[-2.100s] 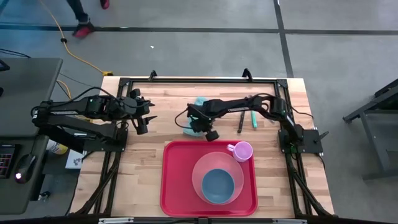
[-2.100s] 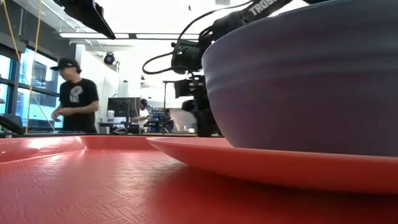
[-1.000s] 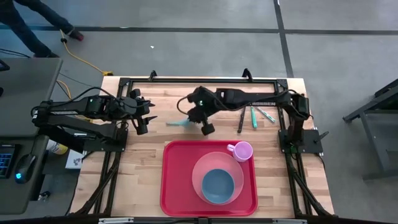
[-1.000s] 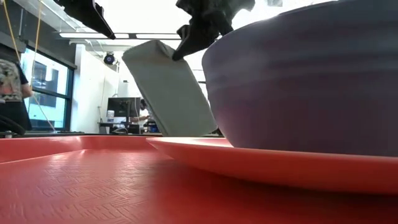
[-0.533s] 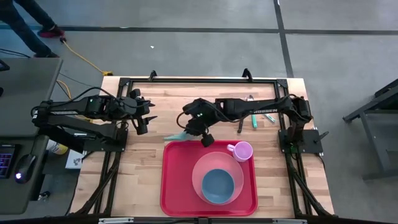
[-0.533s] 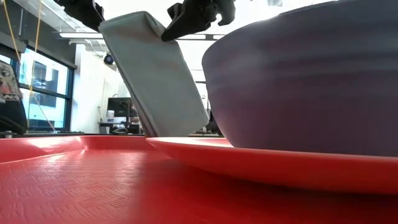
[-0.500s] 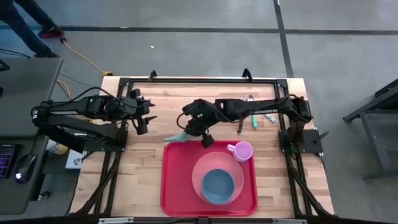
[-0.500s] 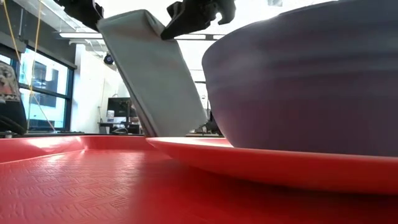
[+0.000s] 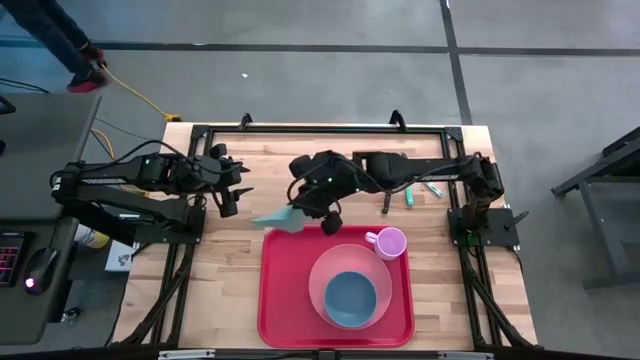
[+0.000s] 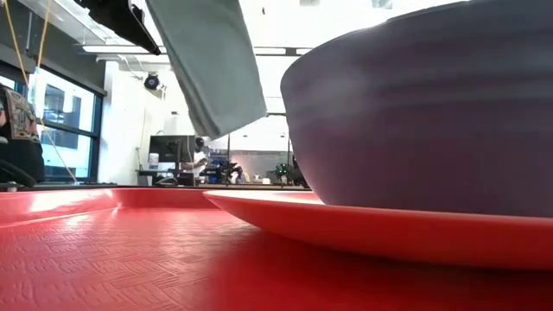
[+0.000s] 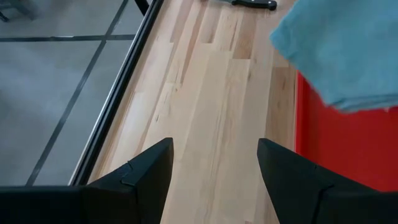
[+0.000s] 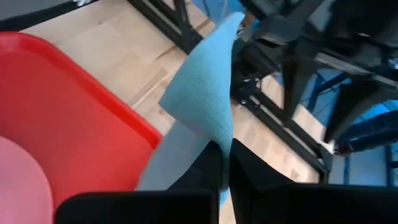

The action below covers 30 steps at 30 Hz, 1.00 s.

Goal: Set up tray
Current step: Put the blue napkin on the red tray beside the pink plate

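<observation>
tray [image 9: 290, 300] sits at the near middle of the table, already carrying a pink plate [image 9: 325, 275] with a blue bowl [image 9: 350, 298] and a small pink cup [image 9: 389, 242]. right gripper [image 9: 300, 207] pinches a folded teal cloth [image 9: 277, 217] over the tray's far-left corner — best lowered flat onto the bare red strip left of the plate, clear of its rim, before letting go. left gripper [image 9: 232, 196] waits beside it — fingers spread, nothing between them.

Overhead camera looks straight down; low camera sits at the table's near edge, both seeing the cloth [image 9: 277, 217].
</observation>
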### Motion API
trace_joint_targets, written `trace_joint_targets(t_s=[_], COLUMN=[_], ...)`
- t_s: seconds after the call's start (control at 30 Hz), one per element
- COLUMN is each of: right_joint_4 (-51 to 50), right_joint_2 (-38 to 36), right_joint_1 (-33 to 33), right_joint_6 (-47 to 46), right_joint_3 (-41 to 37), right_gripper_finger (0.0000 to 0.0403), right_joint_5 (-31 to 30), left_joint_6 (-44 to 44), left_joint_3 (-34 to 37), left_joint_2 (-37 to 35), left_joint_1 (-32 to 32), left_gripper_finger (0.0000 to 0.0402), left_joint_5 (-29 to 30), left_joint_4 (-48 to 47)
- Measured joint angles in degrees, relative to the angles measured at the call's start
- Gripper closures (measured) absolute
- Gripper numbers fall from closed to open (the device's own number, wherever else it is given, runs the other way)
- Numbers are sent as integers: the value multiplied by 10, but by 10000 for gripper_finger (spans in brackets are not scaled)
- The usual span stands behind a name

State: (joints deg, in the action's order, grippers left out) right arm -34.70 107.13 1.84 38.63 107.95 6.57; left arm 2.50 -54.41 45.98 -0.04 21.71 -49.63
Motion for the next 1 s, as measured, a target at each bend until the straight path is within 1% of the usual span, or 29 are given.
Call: trace_joint_targets(t_s=[0.1, 0.2, 0.33, 0.47, 0.63, 0.7, 0.77, 0.87, 1.0], right_joint_4=[-5, 11, 68, 119, 167, 202, 214, 229, 261], right_joint_2=[3, 8, 20, 31, 40, 40, 39, 39, 39], right_joint_1=[3, 8, 28, 52, 87, 95, 100, 103, 101], right_joint_6=[-1, -6, -8, -29, -45, -62, -71, -72, -77], right_joint_3=[-5, -27, -94, -147, -192, -204, -211, -218, -218], right_gripper_finger=[403, 403, 403, 403, 403, 403, 403, 403, 403], right_joint_5=[7, 16, 9, 40, 54, 75, 93, 97, 119], left_joint_6=[0, 0, 0, 0, 0, 0, 0, 0, 0], left_joint_3=[0, 0, 0, 0, 0, 0, 0, 0, 0], left_joint_2=[0, 0, 0, 0, 0, 0, 0, 0, 0], left_joint_1=[0, 0, 0, 0, 0, 0, 0, 0, 0], left_gripper_finger=[137, 137, 137, 137, 137, 137, 137, 137, 137], left_joint_5=[0, 0, -1, -2, -2, -2, -2, -2, -2], left_joint_4=[0, 0, 0, -1, -2, -3, -2, 0, 1])
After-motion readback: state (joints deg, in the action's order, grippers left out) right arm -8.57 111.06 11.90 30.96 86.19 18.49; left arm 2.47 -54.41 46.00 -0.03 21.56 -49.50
